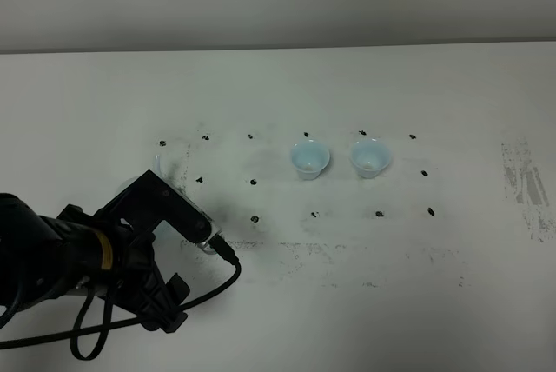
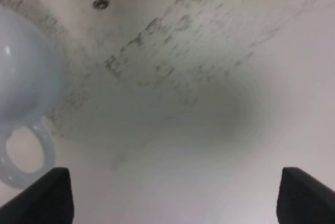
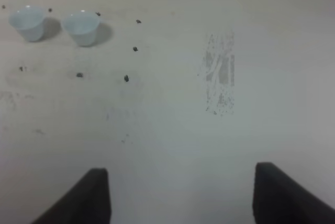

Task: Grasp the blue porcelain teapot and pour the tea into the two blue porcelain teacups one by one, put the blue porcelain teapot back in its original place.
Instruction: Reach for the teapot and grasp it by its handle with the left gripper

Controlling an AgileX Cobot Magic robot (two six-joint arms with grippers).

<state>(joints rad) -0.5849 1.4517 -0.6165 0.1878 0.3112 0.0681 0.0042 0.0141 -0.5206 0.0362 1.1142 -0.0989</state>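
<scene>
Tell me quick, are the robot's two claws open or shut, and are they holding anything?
Left gripper: open, holding nothing; the blue porcelain teapot is outside its jaws.
Right gripper: open, holding nothing.

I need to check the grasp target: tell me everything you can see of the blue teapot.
The teapot looks like pale sky-blue glazed porcelain: a round, glossy body with a loop handle, standing on the white table. Its lid cannot be seen, and only the tip of its spout shows behind the left arm. The open left gripper does not touch it.
</scene>
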